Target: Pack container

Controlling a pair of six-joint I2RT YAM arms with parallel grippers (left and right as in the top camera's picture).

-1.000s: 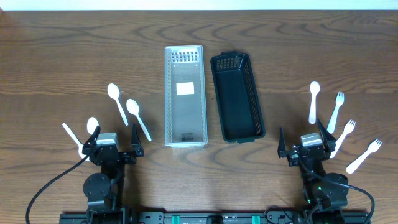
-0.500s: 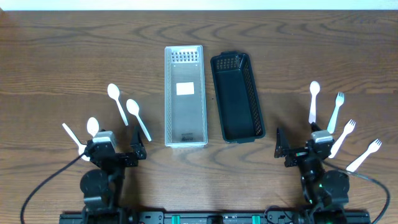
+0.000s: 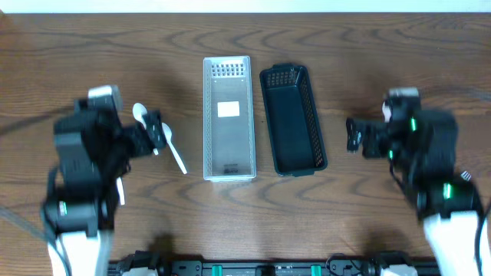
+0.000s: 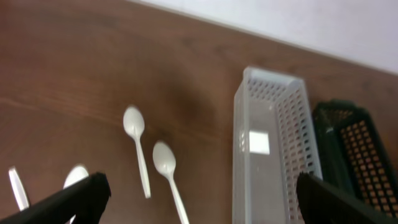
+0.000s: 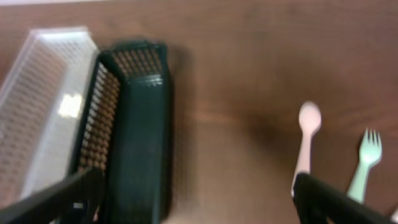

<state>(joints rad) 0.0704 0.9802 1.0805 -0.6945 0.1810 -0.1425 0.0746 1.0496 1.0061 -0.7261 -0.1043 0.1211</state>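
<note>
1. I see the clear perforated plastic basket (image 3: 228, 119) lying lengthwise mid-counter. The dark green perforated plastic basket (image 3: 293, 119) lies just beside it on its right.
2. A white label (image 3: 228, 109) sits on the clear basket's floor.
3. My left fingers (image 4: 81, 198) are spread wide, holding nothing. Between them I see the far white plastic spoon (image 4: 137, 149) and the near white plastic spoon (image 4: 169, 180), side by side, left of the clear basket.
4. My right fingers (image 5: 323, 198) are also spread wide and empty above the brown wooden counter (image 5: 249, 74).
5. The right-side white plastic spoon (image 5: 306, 140) and a pale plastic fork (image 5: 364, 165) lie well apart from the dark basket, on its right.
</note>
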